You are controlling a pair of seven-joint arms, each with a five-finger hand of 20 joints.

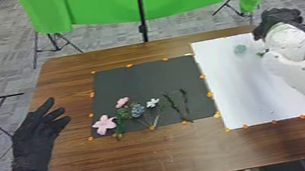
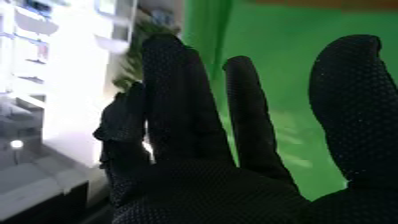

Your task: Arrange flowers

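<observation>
In the head view, the flowers lie on the near part of a black sheet [image 1: 135, 80] on the brown surface [image 1: 189, 157]. A large pink bloom [image 1: 104, 124] sits at the left. Right of it, the leafy green stem [image 1: 119, 123] has its long axis near to far, and a smaller pink bloom [image 1: 122, 102] is at its far end. The blue bloom [image 1: 137, 110] and the white bloom [image 1: 152, 102] are farther right, heads far, thin stems running near. Two dark slender stems [image 1: 177, 105] also run near to far, the left one slanting rightward at its near end. A pale green round thing [image 1: 240, 48] is on the far part of the white sheet [image 1: 254, 91]. The left hand [image 1: 36, 137] is open and empty at the left, fingers pointing far and right. The right hand [image 1: 274, 21] is at the white sheet's far right corner. In the right wrist view, the right hand [image 2: 209, 192] is open, fingers nearly straight, thumb well apart, nothing between them; green cloth [image 2: 284, 90] is behind.
</observation>
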